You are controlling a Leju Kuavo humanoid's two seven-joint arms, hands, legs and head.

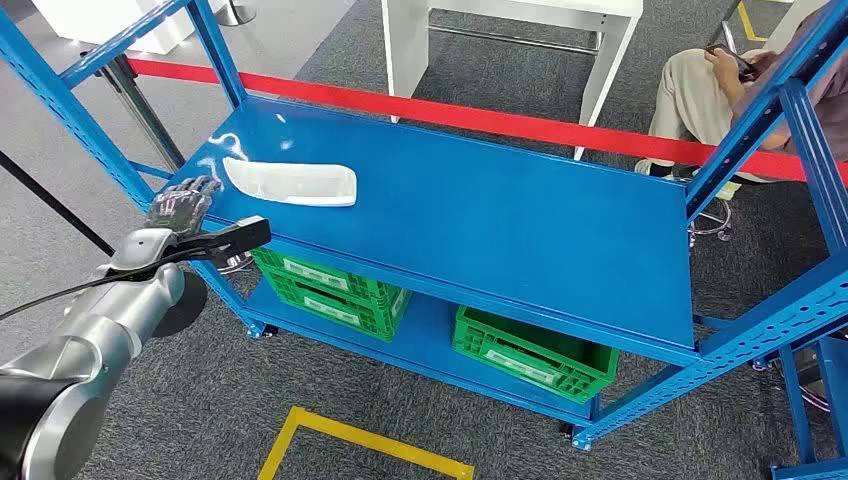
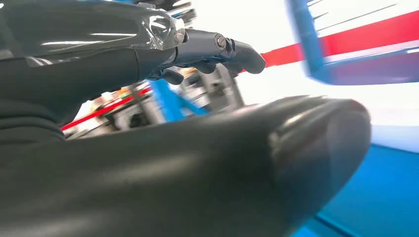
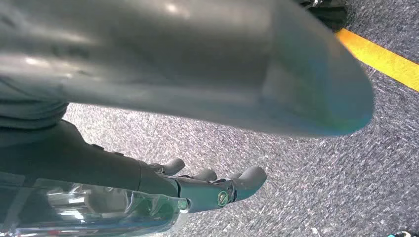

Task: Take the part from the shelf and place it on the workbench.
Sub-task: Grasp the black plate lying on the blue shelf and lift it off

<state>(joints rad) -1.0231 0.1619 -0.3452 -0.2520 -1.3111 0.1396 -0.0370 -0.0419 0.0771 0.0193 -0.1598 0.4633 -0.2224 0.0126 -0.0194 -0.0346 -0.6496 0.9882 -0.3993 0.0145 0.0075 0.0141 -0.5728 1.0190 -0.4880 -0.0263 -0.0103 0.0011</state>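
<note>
The left hand (image 1: 182, 205), fingers apart and holding nothing, was beside the white part (image 1: 290, 183) on the blue shelf (image 1: 520, 225), above two green crates (image 1: 335, 290).

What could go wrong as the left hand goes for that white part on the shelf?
The white part is shallow and lies flat on the glossy blue shelf, so the left hand may push it away rather than get under it. The hand sits at the shelf's corner by the blue upright, which it could knock.
</note>
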